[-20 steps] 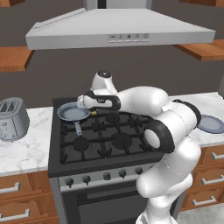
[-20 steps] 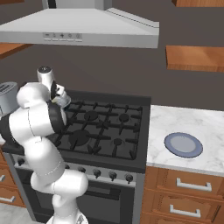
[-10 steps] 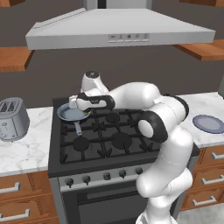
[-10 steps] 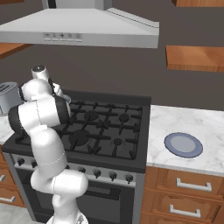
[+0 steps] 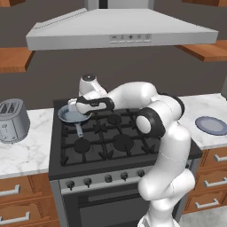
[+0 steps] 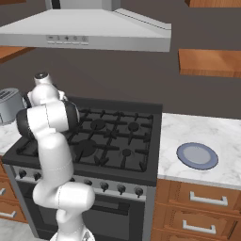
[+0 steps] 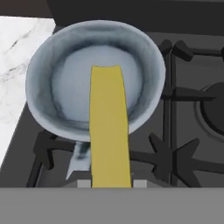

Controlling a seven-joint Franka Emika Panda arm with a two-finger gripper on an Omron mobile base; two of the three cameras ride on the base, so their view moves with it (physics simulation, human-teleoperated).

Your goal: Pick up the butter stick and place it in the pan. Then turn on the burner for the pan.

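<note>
One pan (image 7: 94,78), one butter stick (image 7: 109,131), one plate (image 6: 197,156). One toaster (image 5: 13,119) (on the counter). One range hood (image 5: 119,33).

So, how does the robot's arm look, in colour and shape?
The arm is glossy white, made of thick rounded segments joined by dark grey joint rings. The hand section near its end is dark. No cables are visible.

The white arm (image 5: 150,115) reaches toward ten o'clock over the stove, its gripper (image 5: 72,105) clamped tight, pointing downward.
</note>
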